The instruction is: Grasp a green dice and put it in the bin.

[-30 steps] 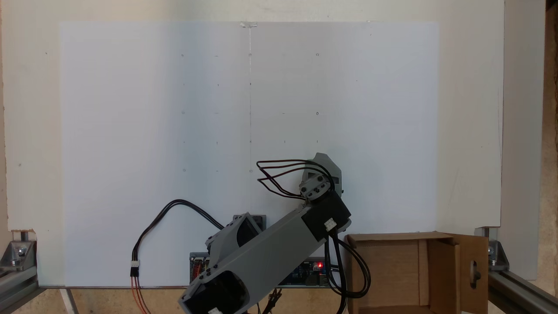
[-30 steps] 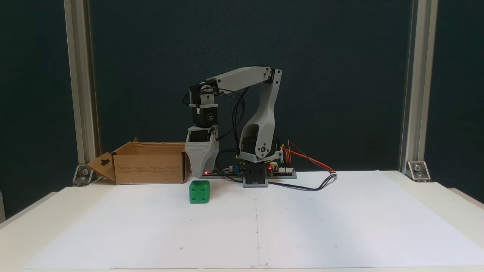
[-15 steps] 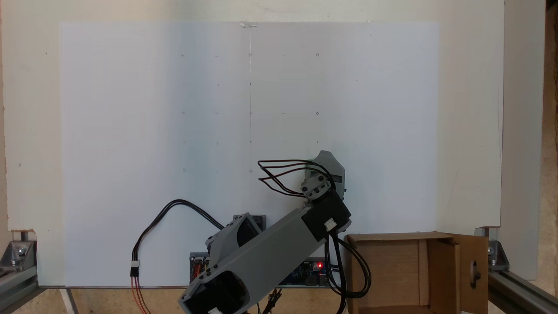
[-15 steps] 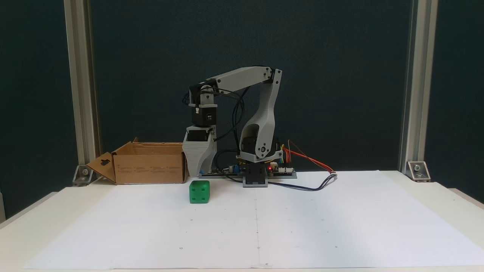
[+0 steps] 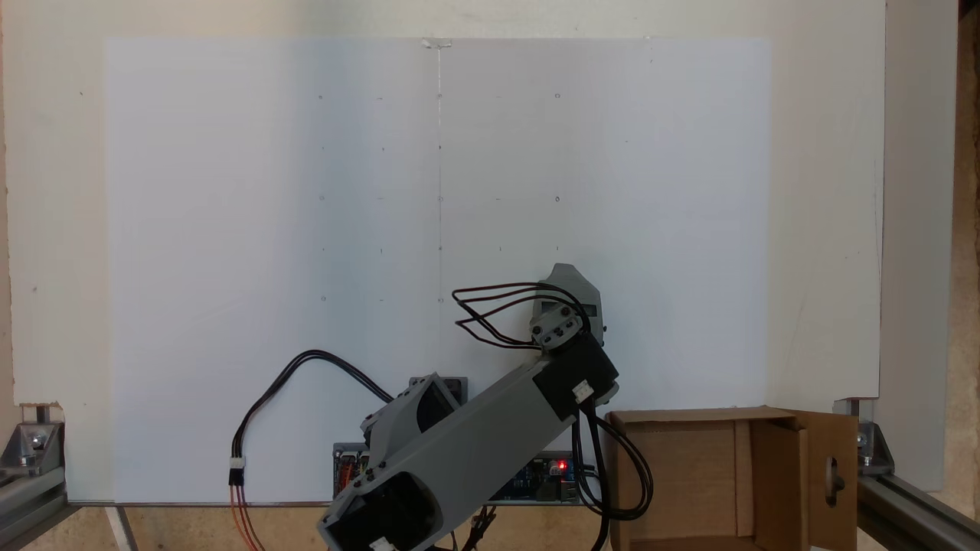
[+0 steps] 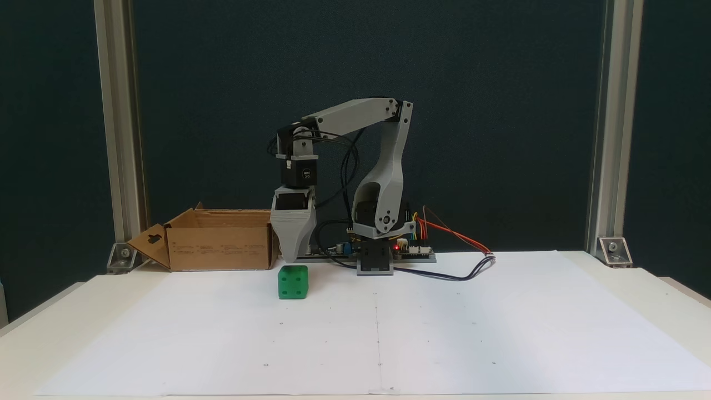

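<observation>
Pointing straight down, the gripper (image 6: pixel 291 259) hangs just above the green dice (image 6: pixel 293 282) on the white paper (image 6: pixel 444 322); whether its jaws are apart cannot be told. Seen from above, the arm (image 5: pixel 475 444) hides the dice, and the bin (image 5: pixel 689 474) stands open nearby.

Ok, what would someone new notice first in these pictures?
Probably the green dice, the one bright thing on the white sheet, with the gripper hanging just above it. Then the bin, an open cardboard box left of the arm in that fixed view.
</observation>
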{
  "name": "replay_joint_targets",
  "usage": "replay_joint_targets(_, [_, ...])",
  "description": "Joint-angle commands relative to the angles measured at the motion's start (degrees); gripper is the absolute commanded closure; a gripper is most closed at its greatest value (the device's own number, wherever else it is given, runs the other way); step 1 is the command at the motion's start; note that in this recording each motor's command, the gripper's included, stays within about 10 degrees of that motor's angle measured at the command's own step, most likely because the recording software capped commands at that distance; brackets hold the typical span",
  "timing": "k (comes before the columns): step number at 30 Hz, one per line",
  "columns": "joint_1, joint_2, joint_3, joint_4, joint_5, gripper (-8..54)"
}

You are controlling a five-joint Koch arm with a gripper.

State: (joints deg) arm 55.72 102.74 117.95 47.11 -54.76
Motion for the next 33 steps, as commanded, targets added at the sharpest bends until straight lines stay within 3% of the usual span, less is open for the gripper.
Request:
replay_joint_targets(1, [0.1,0.0,-0.2,-1.8,-5.0,-1.1])
replay_joint_targets(33, [-3.5,-5.9,0.5,-4.8,-2.4,2.5])
